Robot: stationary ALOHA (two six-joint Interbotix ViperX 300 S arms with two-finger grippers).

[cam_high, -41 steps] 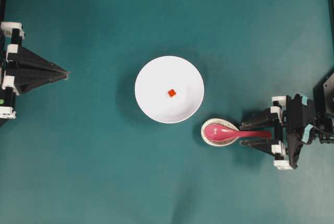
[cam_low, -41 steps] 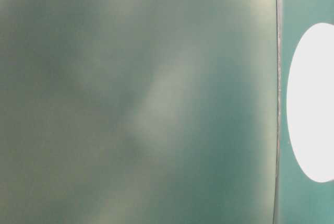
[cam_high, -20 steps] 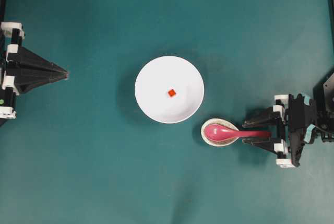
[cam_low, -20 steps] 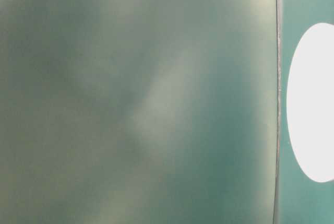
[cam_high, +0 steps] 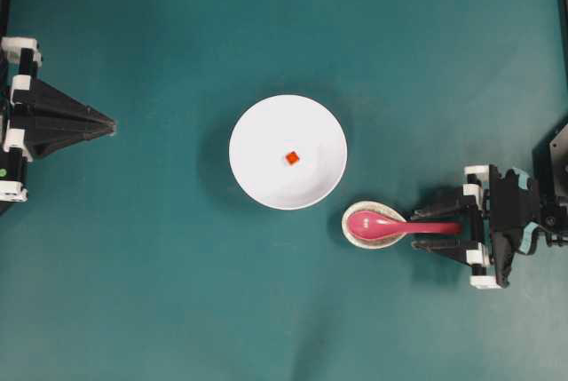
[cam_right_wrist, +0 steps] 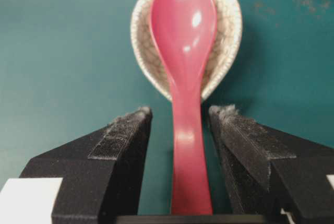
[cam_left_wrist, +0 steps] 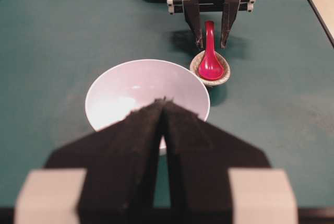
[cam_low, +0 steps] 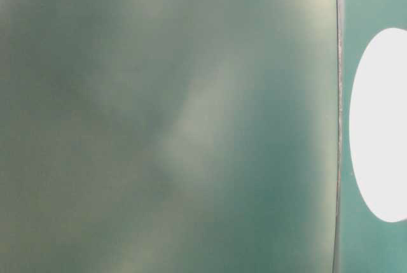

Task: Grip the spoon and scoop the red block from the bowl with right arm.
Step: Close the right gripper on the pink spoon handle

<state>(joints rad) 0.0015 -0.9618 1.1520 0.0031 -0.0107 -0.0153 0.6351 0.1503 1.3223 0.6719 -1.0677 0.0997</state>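
Note:
The magenta spoon (cam_high: 390,225) lies with its scoop in a speckled spoon rest (cam_high: 355,235), handle pointing right. My right gripper (cam_high: 417,228) straddles the handle, jaws open. In the right wrist view the spoon (cam_right_wrist: 182,31) runs between the two fingers (cam_right_wrist: 122,130) with a gap on each side. The white bowl (cam_high: 262,132) sits mid-table with the tiny red block (cam_high: 292,158) inside. My left gripper (cam_high: 111,123) is shut and empty at the far left. In the left wrist view the bowl (cam_left_wrist: 130,85) and spoon (cam_left_wrist: 210,62) show; the block is hidden.
The spoon rest (cam_right_wrist: 227,31) stands just below and right of the bowl on the teal table. The table-level view is mostly blur, with only the bowl's white side (cam_low: 381,126) at its right edge.
My right gripper's fingers have stayed open around the spoon handle. The spoon, bowl, block and left arm have not moved.

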